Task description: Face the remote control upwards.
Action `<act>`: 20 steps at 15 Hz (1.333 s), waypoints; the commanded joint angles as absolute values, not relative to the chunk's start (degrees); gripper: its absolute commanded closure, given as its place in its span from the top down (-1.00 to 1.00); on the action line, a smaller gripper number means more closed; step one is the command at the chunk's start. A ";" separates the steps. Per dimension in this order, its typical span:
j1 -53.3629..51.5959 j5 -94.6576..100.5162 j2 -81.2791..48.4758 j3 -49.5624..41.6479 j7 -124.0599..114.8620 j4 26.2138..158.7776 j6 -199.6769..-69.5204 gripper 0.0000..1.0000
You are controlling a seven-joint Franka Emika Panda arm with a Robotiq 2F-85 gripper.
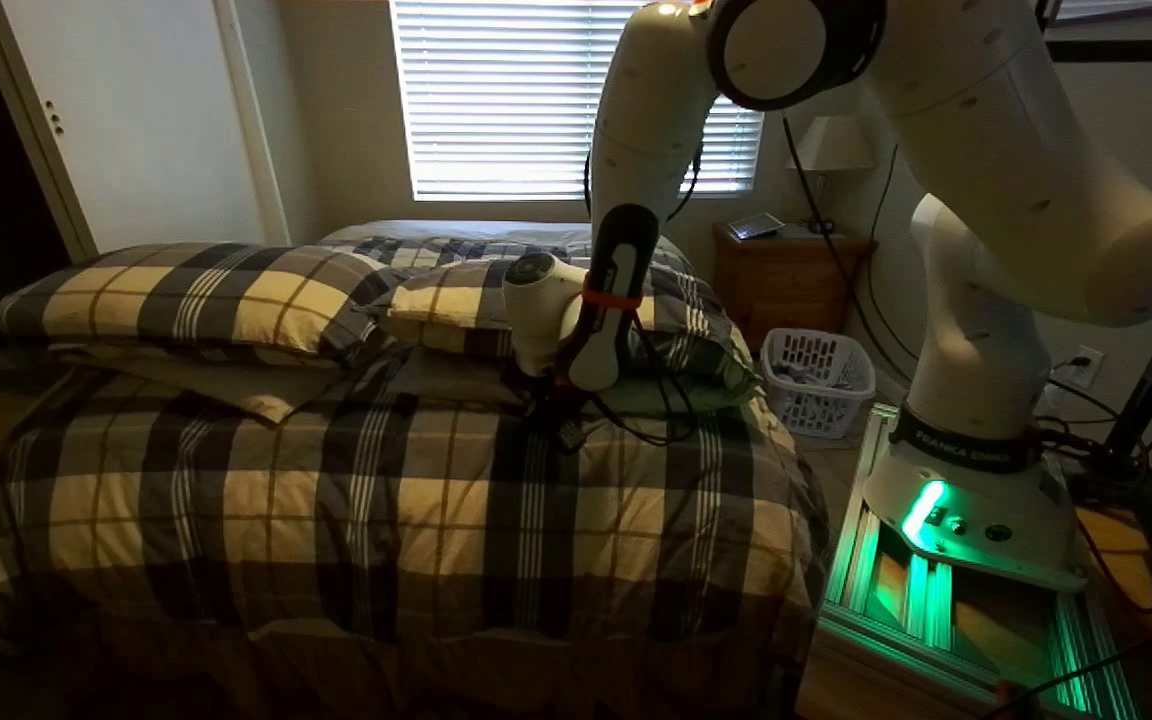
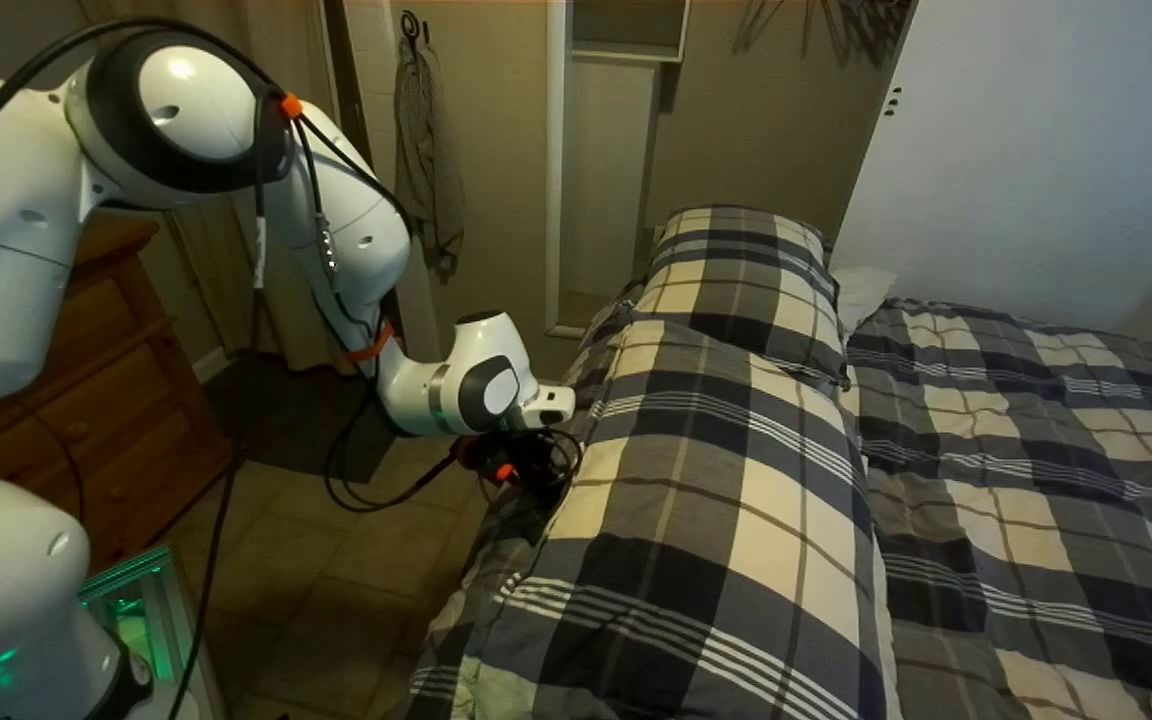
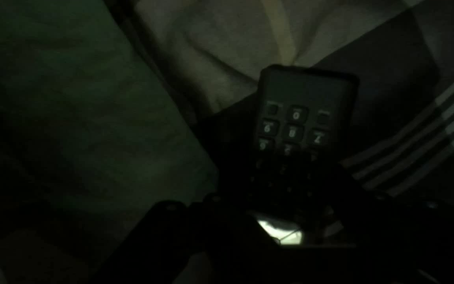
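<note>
The remote control [image 3: 294,126] is a black bar with pale digits on dark keys. In the wrist view its keyed face is toward the camera and the digits look upside down. Its lower part runs into deep shadow between the two dark fingers of my gripper [image 3: 284,193], which appears shut on it. In an exterior view the gripper [image 1: 546,405] is low over the bed, in front of the pillows, and the end of the remote control [image 1: 571,436] shows just under it. In an exterior view the gripper [image 2: 536,462] is beside the pillow and the remote cannot be made out.
A plaid pillow [image 2: 716,480] stands close to the gripper, with a second pillow [image 1: 196,300] farther along. The plaid bedcover [image 1: 386,520] lies under the arm. A loose cable [image 1: 671,420] hangs beside the wrist. A white basket [image 1: 816,385] and a nightstand [image 1: 786,270] stand by the bed.
</note>
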State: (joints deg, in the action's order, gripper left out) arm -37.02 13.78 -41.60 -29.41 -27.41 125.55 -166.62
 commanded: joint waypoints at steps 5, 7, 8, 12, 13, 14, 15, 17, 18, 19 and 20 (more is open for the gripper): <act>-36.20 17.02 -42.86 -29.61 -22.20 122.42 -160.64 -0.27; -35.67 18.58 -42.44 -29.69 -21.52 121.86 -159.04 -0.27; -35.67 19.70 -42.29 -29.89 -21.29 121.59 -158.80 -0.27; -33.35 22.86 -45.16 -26.50 -18.57 118.15 -157.03 -0.27; -32.73 23.24 -45.66 -25.59 -18.03 117.59 -156.58 -0.27; -32.03 23.60 -46.47 -24.37 -17.49 116.68 -155.99 -0.27; -31.21 23.85 -47.25 -23.15 -16.76 115.74 -155.58 -0.27; -30.79 24.75 -49.14 -22.24 -16.44 113.80 -155.12 -0.27; -31.20 25.55 -49.98 -22.80 -17.01 112.92 -154.76 -0.27; -31.52 26.32 -50.70 -23.47 -17.52 112.04 -154.22 -0.27; -31.47 26.95 -51.04 -23.89 -17.71 111.40 -153.55 -0.27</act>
